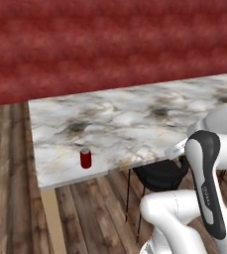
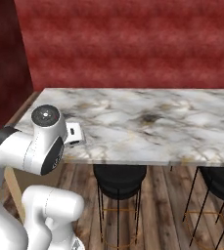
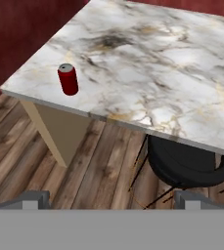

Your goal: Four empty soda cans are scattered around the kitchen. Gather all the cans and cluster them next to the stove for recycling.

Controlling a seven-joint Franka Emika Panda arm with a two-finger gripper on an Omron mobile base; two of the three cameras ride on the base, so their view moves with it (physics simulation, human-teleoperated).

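Even flat light, soft shadows, slightly blurry render

A marble-topped table (image 1: 135, 124) is seen across the middle of the left base view; a red soda can (image 1: 85, 158) is stood upright on it at lower left, near the front edge. In the hand view the can is placed at upper left, close to the table's corner.

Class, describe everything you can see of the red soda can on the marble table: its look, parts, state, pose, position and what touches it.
The red soda can is a small plain red cylinder with a silver top, metallic-looking, showing no dents. It stands upright on the white, grey-veined marble table, near the corner above the tan leg, close to the front edge. Only the tabletop touches it; nothing else stands beside it. In the left base view it sits alone near that same edge. No label can be made out.
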